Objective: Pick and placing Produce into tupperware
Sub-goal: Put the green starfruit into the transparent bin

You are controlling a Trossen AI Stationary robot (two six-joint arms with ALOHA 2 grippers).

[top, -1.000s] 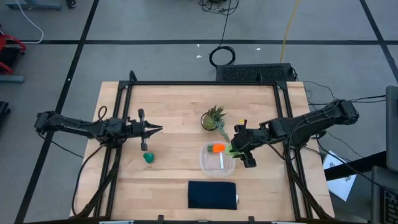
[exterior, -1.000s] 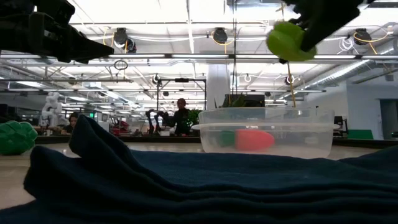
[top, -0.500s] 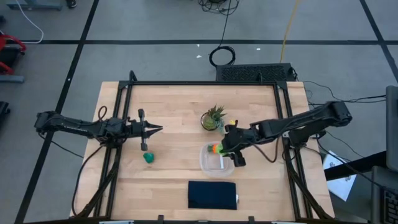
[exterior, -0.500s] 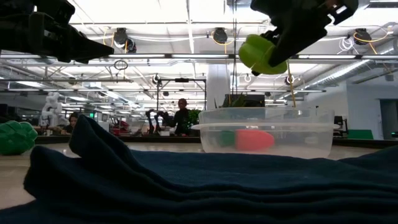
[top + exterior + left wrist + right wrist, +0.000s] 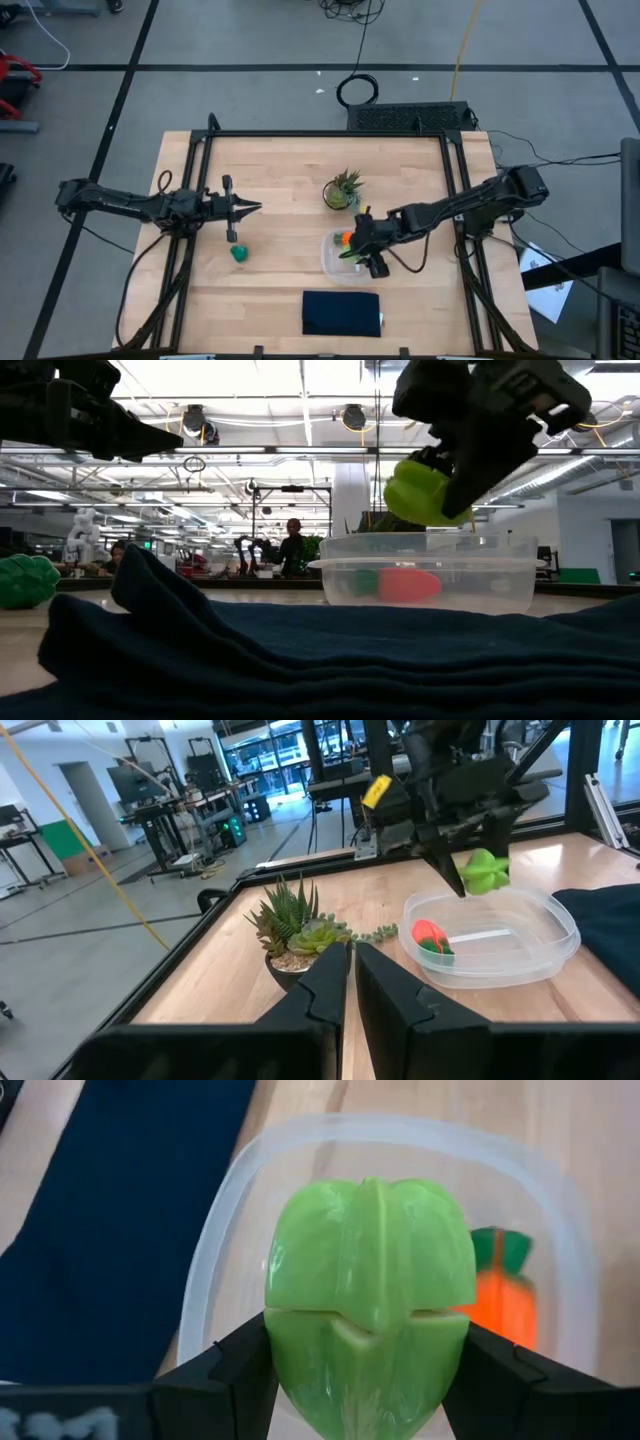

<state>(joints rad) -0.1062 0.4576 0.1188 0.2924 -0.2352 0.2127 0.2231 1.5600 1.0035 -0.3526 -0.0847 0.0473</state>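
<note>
Since a second ago my right gripper (image 5: pixel 352 250) has carried the lime-green piece (image 5: pixel 420 493) over the tupperware (image 5: pixel 328 262), jaws clamped on it above the carrot (image 5: pixel 503 1295). Left gripper (image 5: pixel 250 207) waits, jaws together.

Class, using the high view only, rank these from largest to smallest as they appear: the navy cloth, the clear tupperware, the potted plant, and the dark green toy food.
1. Navy cloth
2. Clear tupperware, partly hidden by the right gripper
3. Potted plant
4. Dark green toy food
</note>
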